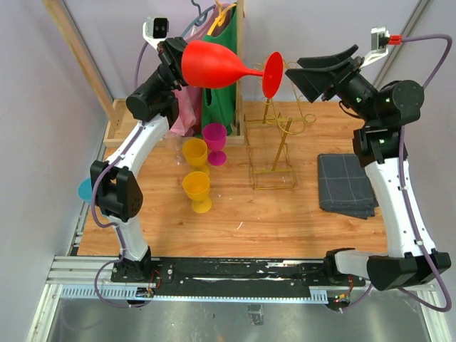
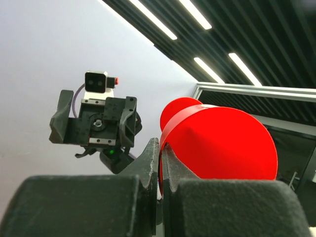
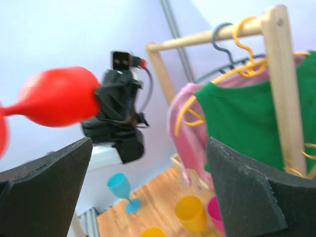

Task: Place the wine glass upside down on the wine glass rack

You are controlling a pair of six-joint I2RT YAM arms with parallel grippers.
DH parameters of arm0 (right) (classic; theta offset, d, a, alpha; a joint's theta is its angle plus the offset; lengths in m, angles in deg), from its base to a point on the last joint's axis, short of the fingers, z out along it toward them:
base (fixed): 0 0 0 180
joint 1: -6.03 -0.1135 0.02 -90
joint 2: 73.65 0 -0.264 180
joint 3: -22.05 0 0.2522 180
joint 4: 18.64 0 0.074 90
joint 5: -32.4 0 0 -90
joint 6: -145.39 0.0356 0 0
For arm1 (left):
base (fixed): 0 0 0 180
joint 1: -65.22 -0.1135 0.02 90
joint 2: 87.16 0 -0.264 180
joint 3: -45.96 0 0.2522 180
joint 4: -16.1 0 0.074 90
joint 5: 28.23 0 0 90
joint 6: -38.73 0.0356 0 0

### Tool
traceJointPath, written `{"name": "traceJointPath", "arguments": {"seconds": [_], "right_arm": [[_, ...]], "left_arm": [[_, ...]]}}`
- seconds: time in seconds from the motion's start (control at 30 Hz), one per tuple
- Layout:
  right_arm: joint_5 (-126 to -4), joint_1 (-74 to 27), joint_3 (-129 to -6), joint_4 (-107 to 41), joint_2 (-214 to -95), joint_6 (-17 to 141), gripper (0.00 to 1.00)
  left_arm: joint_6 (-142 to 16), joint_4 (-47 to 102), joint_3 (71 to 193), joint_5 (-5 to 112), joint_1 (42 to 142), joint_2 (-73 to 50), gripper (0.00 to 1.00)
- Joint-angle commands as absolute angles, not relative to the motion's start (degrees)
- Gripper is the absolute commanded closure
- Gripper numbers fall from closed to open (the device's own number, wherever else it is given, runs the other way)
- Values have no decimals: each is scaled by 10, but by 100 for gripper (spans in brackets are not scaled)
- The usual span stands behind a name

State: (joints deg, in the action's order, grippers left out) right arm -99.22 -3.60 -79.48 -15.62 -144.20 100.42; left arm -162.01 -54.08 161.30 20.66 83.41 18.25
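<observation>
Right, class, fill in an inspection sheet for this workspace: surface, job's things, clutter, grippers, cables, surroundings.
Surface: wooden tabletop.
Job's things: red wine glass held sideways in the air; gold wire rack standing on the table, no glass on it.
Clutter: two yellow goblets, magenta goblet, blue goblet, grey cloth, wooden clothes rack with garments.
Grippers: left gripper shut on the glass's bowl; right gripper open, short of the foot.
Cables: purple cables along both arms.
Surroundings: lilac walls.

Left hand clamped on red wine glass rim
</observation>
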Motion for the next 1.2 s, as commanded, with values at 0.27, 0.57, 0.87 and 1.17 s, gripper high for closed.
{"name": "traceJointPath", "arguments": {"seconds": [0.27, 0.57, 0.87, 1.17], "right_arm": [[-1077, -9, -848, 333, -1564, 1466, 5], [-1066, -50, -861, 378, -1576, 1511, 25], [-1062, -115, -864, 353, -1587, 1483, 34], [-1056, -133, -888, 352, -1616, 1493, 35]], "left_arm": [[-1663, -607, 1616, 257, 823, 198, 100], [-1678, -630, 1606, 268, 823, 207, 100], [-1697, -654, 1603, 282, 822, 219, 100], [-1718, -676, 1611, 296, 823, 232, 100]]}}
